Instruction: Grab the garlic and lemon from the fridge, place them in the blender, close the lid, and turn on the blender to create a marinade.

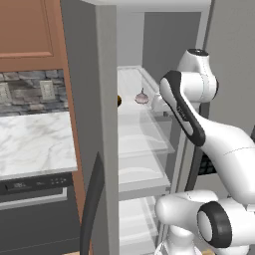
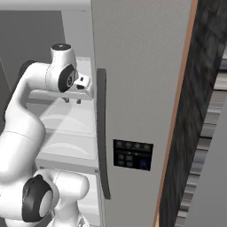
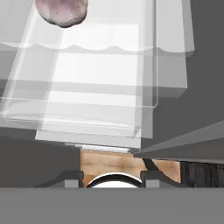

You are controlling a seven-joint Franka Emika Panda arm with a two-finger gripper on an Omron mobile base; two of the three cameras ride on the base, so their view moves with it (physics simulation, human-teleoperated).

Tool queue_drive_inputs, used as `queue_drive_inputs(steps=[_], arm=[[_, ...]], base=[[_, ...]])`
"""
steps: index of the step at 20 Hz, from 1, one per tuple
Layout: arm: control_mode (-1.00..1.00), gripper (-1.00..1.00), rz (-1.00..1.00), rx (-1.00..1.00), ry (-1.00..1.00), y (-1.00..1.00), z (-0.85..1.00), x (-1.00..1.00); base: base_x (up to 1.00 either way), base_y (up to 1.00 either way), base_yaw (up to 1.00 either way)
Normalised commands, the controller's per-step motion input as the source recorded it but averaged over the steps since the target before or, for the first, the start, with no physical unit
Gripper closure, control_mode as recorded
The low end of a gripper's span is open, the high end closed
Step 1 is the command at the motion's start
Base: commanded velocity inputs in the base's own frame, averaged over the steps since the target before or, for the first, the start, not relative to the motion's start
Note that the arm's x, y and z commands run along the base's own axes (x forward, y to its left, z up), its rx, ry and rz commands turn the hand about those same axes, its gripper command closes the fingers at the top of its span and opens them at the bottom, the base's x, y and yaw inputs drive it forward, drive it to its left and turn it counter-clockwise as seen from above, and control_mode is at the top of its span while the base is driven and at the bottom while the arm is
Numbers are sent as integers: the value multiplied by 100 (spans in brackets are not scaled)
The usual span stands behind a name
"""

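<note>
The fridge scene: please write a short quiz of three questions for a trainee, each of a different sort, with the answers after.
1. True or false: the garlic lies on a shelf inside the open fridge.
2. Multiple choice: in the hand view, the garlic appears at the
A. top left
B. bottom right
C. centre
3. Fill in: in the left base view, the sliver of lemon peeks out to the ____ of the garlic.

Key
1. True.
2. A: it sits at the top left, far from the gripper, whose two tips stand apart with nothing between them.
3. Left.
</note>
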Motion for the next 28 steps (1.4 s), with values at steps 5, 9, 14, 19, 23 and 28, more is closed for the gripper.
queue_drive_inputs(steps=[5, 9, 14, 19, 23, 28], arm=[[-100, -100, -4, 0, -5, 12, -3, 1], [-100, -100, -4, 0, -24, 74, 21, 1], [-100, -100, 14, 4, -10, 52, 20, 41], [-100, -100, 10, -1, -2, 46, 35, 54], [-100, -100, 12, -6, -2, 36, 27, 36], [-100, -100, 15, -4, 2, 23, -14, 17]], base=[[0, 0, 0], [0, 0, 0], [0, 0, 0], [0, 0, 0], [0, 0, 0], [0, 0, 0]])
